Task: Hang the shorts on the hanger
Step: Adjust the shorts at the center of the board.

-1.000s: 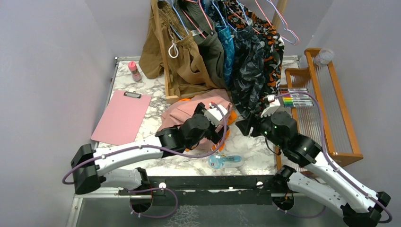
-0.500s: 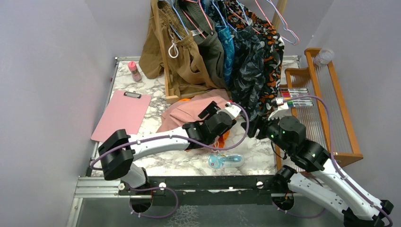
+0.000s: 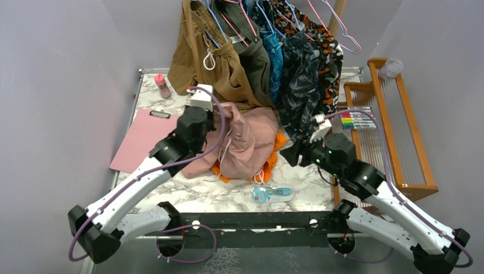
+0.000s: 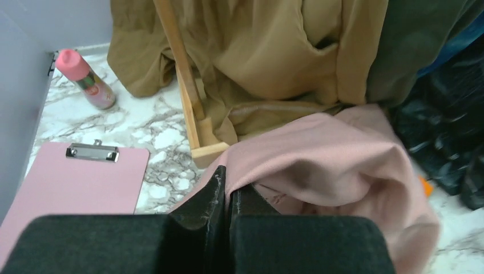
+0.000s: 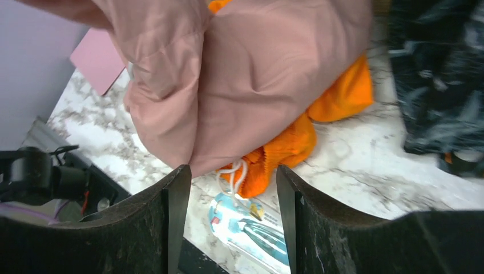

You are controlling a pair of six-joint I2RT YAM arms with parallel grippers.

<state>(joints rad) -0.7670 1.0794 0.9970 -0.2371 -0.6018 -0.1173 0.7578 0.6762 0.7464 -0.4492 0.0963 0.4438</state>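
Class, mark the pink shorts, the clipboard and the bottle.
shorts (image 3: 254,137), top view, middle of the fabric.
clipboard (image 3: 137,142), top view, bare board.
bottle (image 4: 91,88), left wrist view, its body.

**Item count: table and hanging rail**

- Dusty pink fabric shorts (image 3: 251,142) with white drawstring: 1.
- Bright orange fabric garment (image 5: 285,148): 1.
- Flat pink clipboard (image 3: 142,142) with metal clip: 1.
- Small bottle with pink cap (image 3: 162,85): 1.
- Clear plastic packet holding a blue item (image 3: 273,194): 1.
- Orange-brown wooden rack (image 3: 422,190): 1.
- Coloured marker pens (image 3: 357,119): one row, too small to count exactly.
- Hanging garments: at least 4, namely brown (image 3: 220,63), dark olive (image 3: 257,57), teal (image 3: 274,57) and black patterned (image 3: 308,68).
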